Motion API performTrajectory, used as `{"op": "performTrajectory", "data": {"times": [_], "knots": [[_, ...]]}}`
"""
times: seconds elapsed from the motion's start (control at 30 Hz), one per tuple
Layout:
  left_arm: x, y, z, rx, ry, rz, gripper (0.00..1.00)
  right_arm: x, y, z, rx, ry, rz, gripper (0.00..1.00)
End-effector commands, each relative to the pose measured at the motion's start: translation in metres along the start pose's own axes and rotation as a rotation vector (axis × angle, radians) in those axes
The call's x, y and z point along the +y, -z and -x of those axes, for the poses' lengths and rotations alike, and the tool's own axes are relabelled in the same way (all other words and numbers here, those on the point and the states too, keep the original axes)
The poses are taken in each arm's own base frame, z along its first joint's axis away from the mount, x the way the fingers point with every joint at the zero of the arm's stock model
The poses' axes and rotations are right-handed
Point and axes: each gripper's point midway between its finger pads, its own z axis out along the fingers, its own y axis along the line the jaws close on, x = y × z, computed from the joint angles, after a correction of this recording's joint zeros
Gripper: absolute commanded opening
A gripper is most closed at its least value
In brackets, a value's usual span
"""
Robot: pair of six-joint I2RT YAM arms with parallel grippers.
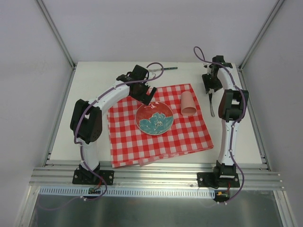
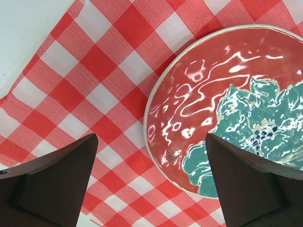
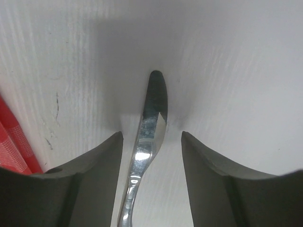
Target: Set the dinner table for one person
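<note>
A cutlery piece [image 3: 150,118] lies free on the dinner table [image 3: 236,56].
The right gripper [image 3: 151,135] is unclenched around it, not touching; the left gripper [image 2: 150,138] gapes over the plate [image 2: 199,94].

Plain pale grey wall panels [image 1: 156,28] close in the back and both sides, joined at the rear corners by slim slanting aluminium posts [image 1: 57,33]. A ribbed aluminium rail [image 1: 156,177] crosses the front, and below it lies a dull brushed-metal sheet [image 1: 156,213]. The light is soft and even.
</note>
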Motion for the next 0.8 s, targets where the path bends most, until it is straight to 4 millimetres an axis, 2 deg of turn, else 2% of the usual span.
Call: {"op": "performTrajectory", "data": {"times": [0.0,0.1,0.2,0.3,0.33,0.37,0.67,0.7,0.77], "knots": [[0.0,0.024,0.026,-0.082,-0.016,0.012,0.99,-0.005,0.001,0.001,0.002,-0.023,-0.021,0.56],[0.0,0.023,0.028,-0.086,-0.014,0.012,0.99,0.001,-0.003,-0.011,0.04,-0.02,-0.004,0.55],[0.0,0.02,0.029,-0.083,-0.013,0.012,0.99,0.007,-0.005,-0.017,0.058,-0.015,0.027,0.46],[0.0,0.019,0.031,-0.085,-0.01,0.012,0.99,0.016,-0.006,-0.022,0.068,-0.002,0.073,0.22],[0.0,0.019,0.031,-0.083,-0.01,0.012,0.99,0.019,-0.007,-0.025,0.077,0.004,0.078,0.06],[0.0,0.018,0.03,-0.082,-0.011,0.012,0.99,0.018,-0.006,-0.025,0.076,0.006,0.073,0.0],[-0.001,0.017,0.032,-0.085,-0.004,0.005,0.99,0.014,0.008,-0.027,0.069,0.004,0.056,0.0],[-0.002,0.017,0.032,-0.085,-0.004,0.004,0.99,0.013,0.009,-0.025,0.062,-0.005,0.051,0.05],[-0.003,0.017,0.033,-0.087,-0.002,0.001,0.99,0.004,0.012,-0.025,0.068,0.001,0.0,0.25]]}}
